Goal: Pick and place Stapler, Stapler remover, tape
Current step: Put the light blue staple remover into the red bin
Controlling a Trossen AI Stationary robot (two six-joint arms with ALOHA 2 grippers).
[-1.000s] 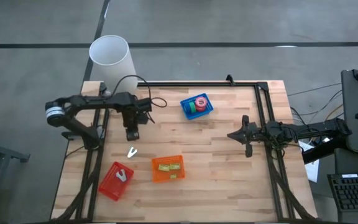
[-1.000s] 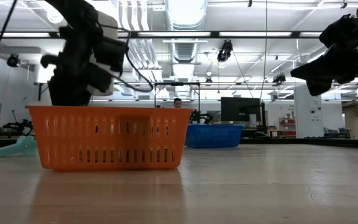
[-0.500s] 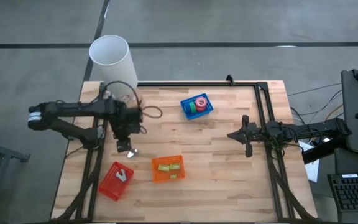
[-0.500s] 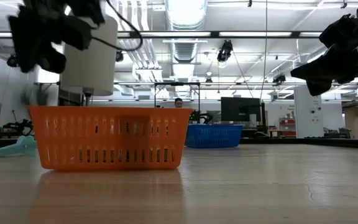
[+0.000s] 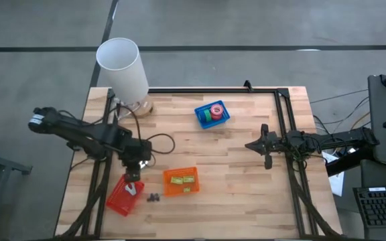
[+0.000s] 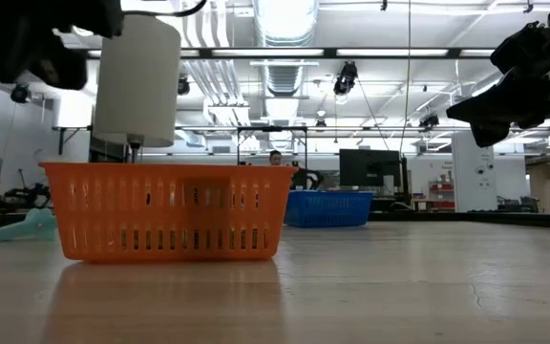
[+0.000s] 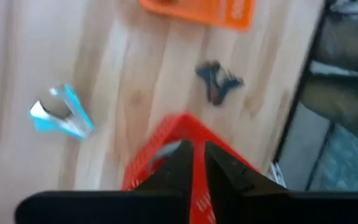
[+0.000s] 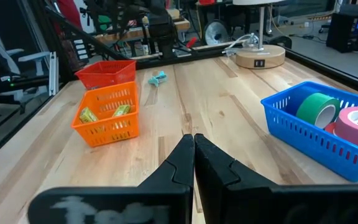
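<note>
While the left gripper [image 7: 196, 158] hangs over the far corner of the red basket [image 5: 119, 199], its fingers [image 7: 173, 169] sit slightly apart with nothing between them. Only a thin sliver of red basket shows in the seam.

The light-blue stapler remover [image 7: 59, 118] lies flat on the bare table [image 5: 233, 194]. It is just beside the red basket, off to one side of the fingers and clearly apart from them. The right wrist view confirms it: the remover is on the wood next to the basket, not inside.

A pale piece [image 5: 135, 189] lies inside the red basket, close under the gripper; I cannot tell what it is.

A small dark object [image 5: 154, 197] rests on the wood between the red basket and the orange basket [image 5: 169, 190]. The orange basket holds yellow-green items [image 8: 89, 115].

The tape [image 5: 213, 112], with green and pink rolls showing, sits in the blue basket [image 8: 291, 134]. That basket is well apart from the left arm, toward the far side of the table.

The right gripper [image 5: 267, 150] hovers above the table's right part, away from all the baskets, its fingers closed against each other and empty. A white lamp [image 5: 121, 63] stands at the far left corner.
</note>
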